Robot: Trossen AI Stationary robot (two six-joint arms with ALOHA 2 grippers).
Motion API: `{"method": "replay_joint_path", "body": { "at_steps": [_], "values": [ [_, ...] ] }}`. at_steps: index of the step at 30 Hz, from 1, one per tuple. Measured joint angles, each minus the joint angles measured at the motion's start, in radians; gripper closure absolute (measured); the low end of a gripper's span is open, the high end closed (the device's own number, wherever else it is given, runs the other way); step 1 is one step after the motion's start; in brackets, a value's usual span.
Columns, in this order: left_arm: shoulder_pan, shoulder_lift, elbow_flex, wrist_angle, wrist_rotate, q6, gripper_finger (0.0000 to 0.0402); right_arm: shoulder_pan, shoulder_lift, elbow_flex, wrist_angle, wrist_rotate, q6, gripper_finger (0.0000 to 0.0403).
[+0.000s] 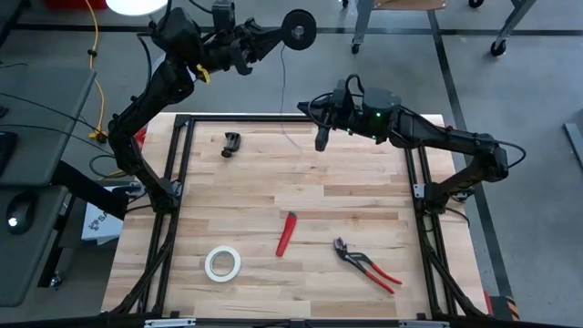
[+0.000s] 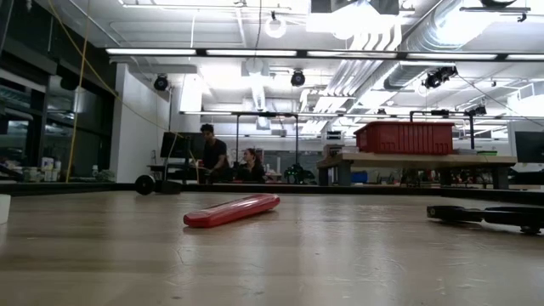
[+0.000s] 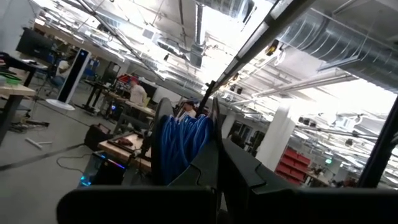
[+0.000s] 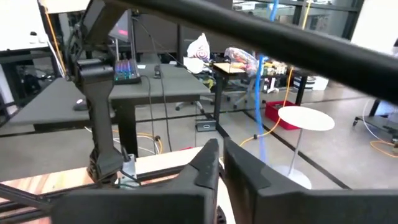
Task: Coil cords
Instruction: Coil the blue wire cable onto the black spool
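The left claw (image 1: 273,35) is gripping the black spool (image 1: 298,28) beyond the desk (image 1: 301,196); its blue wire (image 4: 259,112) is hanging beyond the closed right claw (image 1: 322,141).

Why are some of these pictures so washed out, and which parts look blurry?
Low view: ceiling lights glare white; the near table is soft, while the red tool looks sharper. Left wrist view: bright ceiling washes out, and the spool with blue wire is blurred. Right wrist view: the hanging wire smears into a blue streak.

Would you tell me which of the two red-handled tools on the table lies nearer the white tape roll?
The straight red tool, lying just right of the white tape roll; the red-handled pliers lie farther right.
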State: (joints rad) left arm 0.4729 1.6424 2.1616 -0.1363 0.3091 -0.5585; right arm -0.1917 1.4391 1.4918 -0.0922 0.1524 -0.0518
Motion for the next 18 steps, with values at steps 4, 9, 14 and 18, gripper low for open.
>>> {"method": "replay_joint_path", "body": {
  "at_steps": [4, 9, 14, 18],
  "values": [
    [0.026, -0.006, 0.0, -0.014, 0.004, 0.001, 0.0401, 0.0, 0.0, 0.0, -0.025, 0.0, 0.031, 0.04],
    [0.064, -0.024, 0.0, -0.086, 0.003, 0.003, 0.0401, 0.003, -0.001, 0.0, -0.024, 0.0, 0.036, 0.0402],
    [0.094, -0.053, 0.0, -0.234, 0.004, 0.03, 0.0401, 0.002, -0.005, 0.0, -0.024, -0.023, 0.052, 0.0403],
    [0.114, -0.073, 0.0, -0.284, 0.0, 0.038, 0.0401, -0.004, -0.01, 0.0, -0.023, -0.061, 0.077, 0.0402]
  ]
}}
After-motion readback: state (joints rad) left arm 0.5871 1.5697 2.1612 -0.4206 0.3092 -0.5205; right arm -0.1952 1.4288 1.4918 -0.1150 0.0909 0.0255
